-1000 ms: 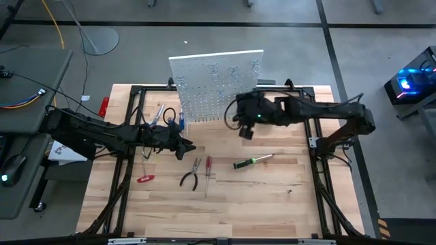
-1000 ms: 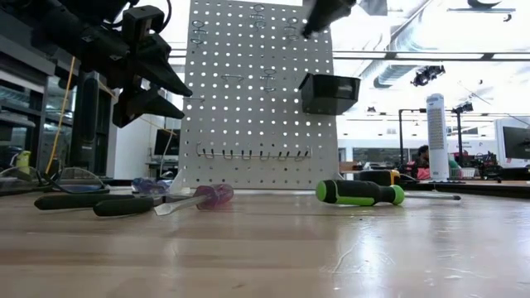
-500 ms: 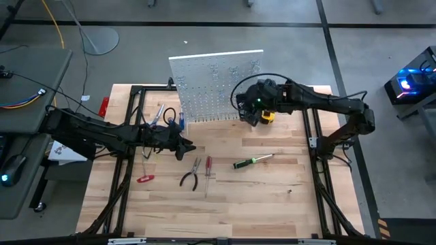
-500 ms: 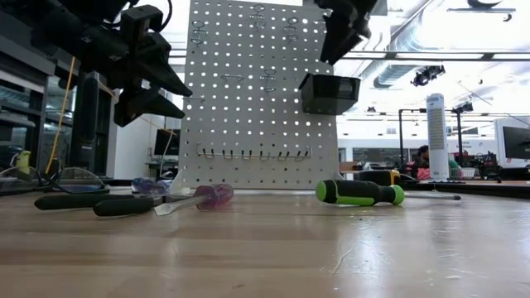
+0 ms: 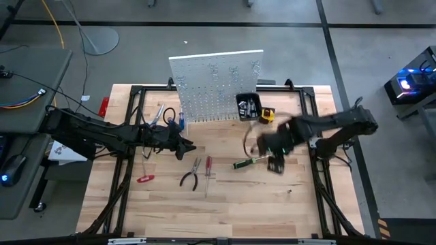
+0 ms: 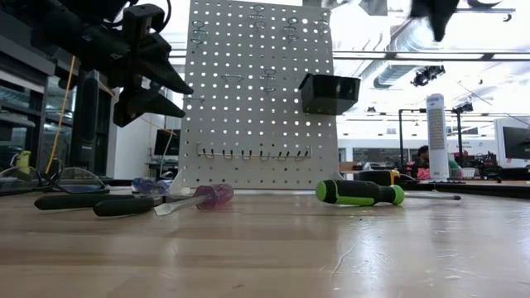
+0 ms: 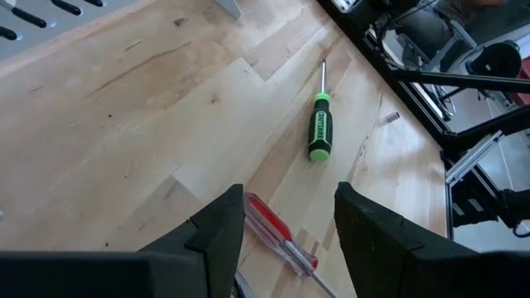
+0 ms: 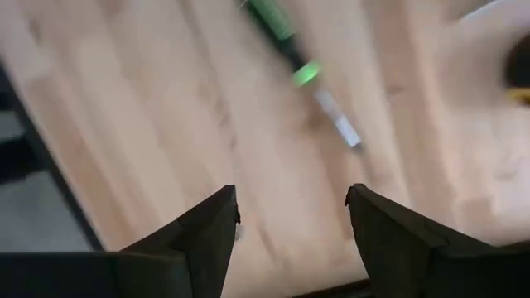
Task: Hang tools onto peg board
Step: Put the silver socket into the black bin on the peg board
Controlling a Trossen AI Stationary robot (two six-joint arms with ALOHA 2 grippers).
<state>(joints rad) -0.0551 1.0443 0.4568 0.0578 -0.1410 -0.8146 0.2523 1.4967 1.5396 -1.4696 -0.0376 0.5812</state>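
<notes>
The right gripper (image 5: 275, 162) hangs with fingers spread and empty, swinging high past the green-and-black-handled screwdriver (image 5: 249, 161) lying on the wooden table (image 5: 272, 204). Farther off stand the yellow tape measure (image 5: 266, 116) and white perforated peg board (image 5: 214, 82) with its black bin (image 5: 247, 106). The left gripper (image 5: 182, 147), also open and empty, waits above the red screwdriver (image 5: 208, 165) and dark-handled pliers (image 5: 191, 174).

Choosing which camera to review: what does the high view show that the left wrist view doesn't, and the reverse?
Only the high view: yellow tape measure, dark-handled pliers, right gripper open. Only the left wrist view: left gripper open and empty. Both: white perforated peg board, and green-black handled screwdriver and red-handled screwdriver lying on the wooden table.
</notes>
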